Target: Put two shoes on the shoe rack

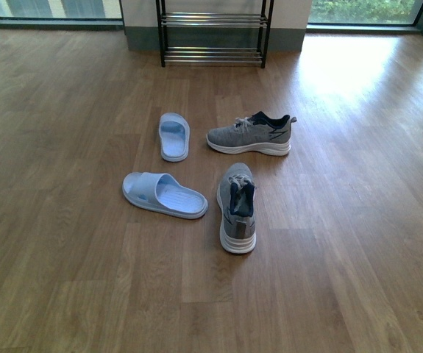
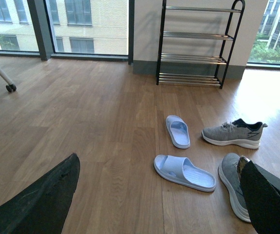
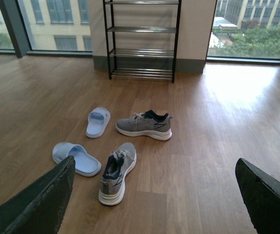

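Observation:
Two grey knit sneakers with white soles lie on the wood floor. One shoe [image 1: 250, 134] lies sideways, toe to the left; the other shoe [image 1: 237, 207] is nearer, heel toward me. Both show in the left wrist view [image 2: 233, 134] [image 2: 232, 183] and the right wrist view [image 3: 144, 125] [image 3: 116, 171]. The black-framed shoe rack [image 1: 212, 34] with chrome rod shelves stands against the far wall, also in the wrist views [image 2: 193, 44] [image 3: 142, 39]. My left gripper [image 2: 161, 195] and right gripper [image 3: 154, 195] are open, high above the floor, holding nothing. Neither arm shows in the front view.
Two light blue slides lie left of the sneakers, one [image 1: 174, 136] farther and one [image 1: 164, 194] nearer. Large windows flank the wall behind the rack. A white wheeled leg [image 2: 1, 73] stands at the far left in the left wrist view.

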Tool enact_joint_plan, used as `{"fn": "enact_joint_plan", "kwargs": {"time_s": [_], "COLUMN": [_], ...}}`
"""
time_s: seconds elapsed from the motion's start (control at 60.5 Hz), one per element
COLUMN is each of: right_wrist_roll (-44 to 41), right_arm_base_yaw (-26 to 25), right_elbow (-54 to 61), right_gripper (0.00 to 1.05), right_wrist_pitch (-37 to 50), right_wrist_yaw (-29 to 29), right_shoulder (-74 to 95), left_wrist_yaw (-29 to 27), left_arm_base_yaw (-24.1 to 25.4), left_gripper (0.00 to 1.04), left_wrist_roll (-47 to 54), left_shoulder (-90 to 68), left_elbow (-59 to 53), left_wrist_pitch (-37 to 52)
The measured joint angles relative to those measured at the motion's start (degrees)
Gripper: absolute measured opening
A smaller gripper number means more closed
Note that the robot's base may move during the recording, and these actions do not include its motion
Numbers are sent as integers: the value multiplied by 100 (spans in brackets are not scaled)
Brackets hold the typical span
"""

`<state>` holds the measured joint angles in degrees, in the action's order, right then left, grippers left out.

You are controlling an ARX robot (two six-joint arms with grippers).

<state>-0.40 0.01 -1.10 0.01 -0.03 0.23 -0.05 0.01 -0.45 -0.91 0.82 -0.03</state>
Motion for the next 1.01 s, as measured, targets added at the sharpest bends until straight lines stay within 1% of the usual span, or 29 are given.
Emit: {"fn": "enact_joint_plan", "kwargs": {"time_s": [1.008], "right_wrist_roll": [0], "right_arm_base_yaw": [0], "right_elbow": [0], "right_gripper": [95], "right_wrist_pitch": [-2], "right_wrist_yaw": [15], "right_shoulder": [0], "left_wrist_yaw": [4], "left_arm_base_yaw": [0], "left_gripper": [95], "left_wrist_roll": [-2], "left_shoulder": [0], "left_elbow": [0], "left_wrist_pitch": [0]}}
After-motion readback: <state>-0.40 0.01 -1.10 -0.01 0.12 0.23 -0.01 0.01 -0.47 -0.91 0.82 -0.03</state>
